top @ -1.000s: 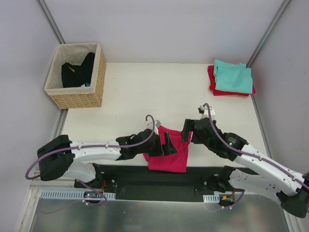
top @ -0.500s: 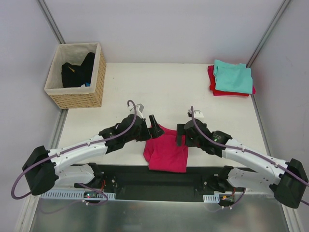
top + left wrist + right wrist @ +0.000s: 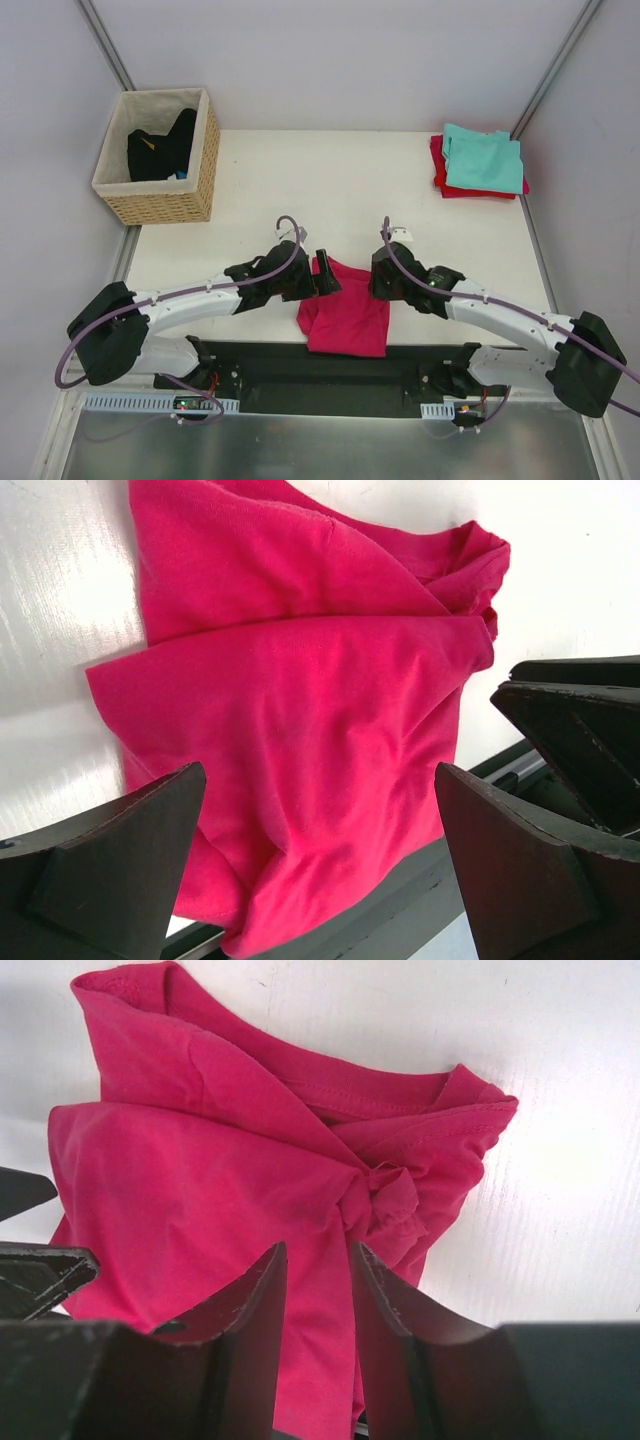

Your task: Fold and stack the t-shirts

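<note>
A magenta t-shirt (image 3: 347, 318) lies crumpled and partly folded at the near edge of the table, its lower hem hanging over the black rail. My left gripper (image 3: 323, 277) hovers at its upper left corner, open wide, with the shirt (image 3: 300, 700) under the gap and nothing between the fingers (image 3: 130, 850). My right gripper (image 3: 381, 284) is at the upper right corner. Its jaws have narrowed above the shirt (image 3: 200, 1170), and cloth bunches just beyond the fingertips (image 3: 265, 1290). A folded teal t-shirt (image 3: 484, 160) lies on a red one (image 3: 439, 178) at the far right.
A wicker basket (image 3: 206, 150) with dark clothes (image 3: 160, 148) inside stands at the far left corner. The white table (image 3: 300, 185) runs between the basket and the stack. Grey walls close in on both sides.
Both arms moved left over the shirt. The right jaws went from wide open to a narrow gap above the cloth. The left jaws stayed wide open.
</note>
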{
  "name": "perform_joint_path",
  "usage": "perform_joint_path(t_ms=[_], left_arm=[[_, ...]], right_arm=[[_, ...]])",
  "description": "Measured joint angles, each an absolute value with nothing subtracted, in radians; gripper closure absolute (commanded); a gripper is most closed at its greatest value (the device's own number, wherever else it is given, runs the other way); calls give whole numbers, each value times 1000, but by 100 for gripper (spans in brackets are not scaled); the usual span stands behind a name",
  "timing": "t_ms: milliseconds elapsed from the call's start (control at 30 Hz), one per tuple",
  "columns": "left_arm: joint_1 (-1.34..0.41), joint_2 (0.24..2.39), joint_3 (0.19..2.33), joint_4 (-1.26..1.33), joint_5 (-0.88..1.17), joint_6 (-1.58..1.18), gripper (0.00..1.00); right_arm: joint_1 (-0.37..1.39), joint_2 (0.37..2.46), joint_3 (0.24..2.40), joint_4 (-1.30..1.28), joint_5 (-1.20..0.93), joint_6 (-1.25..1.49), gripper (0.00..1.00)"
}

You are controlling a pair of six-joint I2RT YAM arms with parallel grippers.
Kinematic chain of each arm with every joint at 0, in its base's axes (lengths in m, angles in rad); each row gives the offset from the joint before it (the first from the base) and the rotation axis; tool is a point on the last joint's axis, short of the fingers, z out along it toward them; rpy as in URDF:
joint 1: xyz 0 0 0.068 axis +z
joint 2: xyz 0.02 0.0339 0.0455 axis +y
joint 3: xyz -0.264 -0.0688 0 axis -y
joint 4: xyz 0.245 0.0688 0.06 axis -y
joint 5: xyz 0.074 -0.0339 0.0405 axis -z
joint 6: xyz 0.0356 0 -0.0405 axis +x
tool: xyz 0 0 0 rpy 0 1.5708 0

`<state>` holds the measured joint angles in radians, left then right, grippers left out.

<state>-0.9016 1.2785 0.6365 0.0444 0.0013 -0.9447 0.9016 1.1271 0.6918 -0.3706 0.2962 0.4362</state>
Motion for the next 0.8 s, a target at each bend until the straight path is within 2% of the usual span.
perform_joint_path(t_ms=[133,500,800], left_arm=[[-900,1290,628,65,18,-945,1],[-812,1224,519,68,27,-939,1],[-796,1219,511,70,29,-927,1]], right_arm=[[894,1159,690,-347,289,436,60],[874,1227,690,-290,259,436,61],[860,1255,690,-272,241,434,63]])
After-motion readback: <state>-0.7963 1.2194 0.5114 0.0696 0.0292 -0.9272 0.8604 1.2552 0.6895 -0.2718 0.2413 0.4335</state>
